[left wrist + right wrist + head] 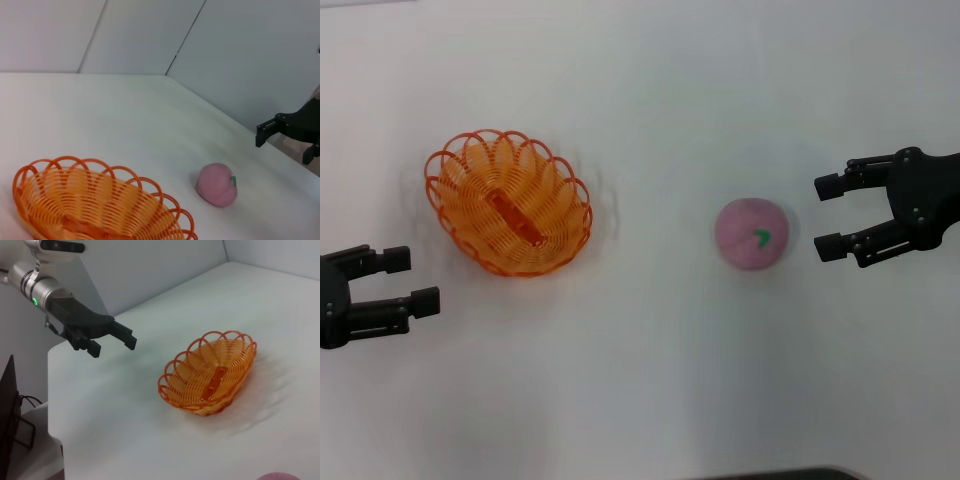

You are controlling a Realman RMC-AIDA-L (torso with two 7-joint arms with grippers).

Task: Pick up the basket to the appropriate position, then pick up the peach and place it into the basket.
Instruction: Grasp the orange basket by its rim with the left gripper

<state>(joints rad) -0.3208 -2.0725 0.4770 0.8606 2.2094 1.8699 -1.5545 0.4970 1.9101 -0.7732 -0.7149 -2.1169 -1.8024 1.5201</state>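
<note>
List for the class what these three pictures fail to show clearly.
- Peach: right wrist view's edge cuts off all but a sliver.
- Basket: left wrist view's edge crops its lower side.
- Right claw: that view's edge cuts off one finger.
- Left claw: head view's edge hides the arm behind it.

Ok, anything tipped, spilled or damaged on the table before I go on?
Nothing stands out. The basket sits upright and empty, the peach rests apart from it, and the left gripper and right gripper hang open, holding nothing.
</note>
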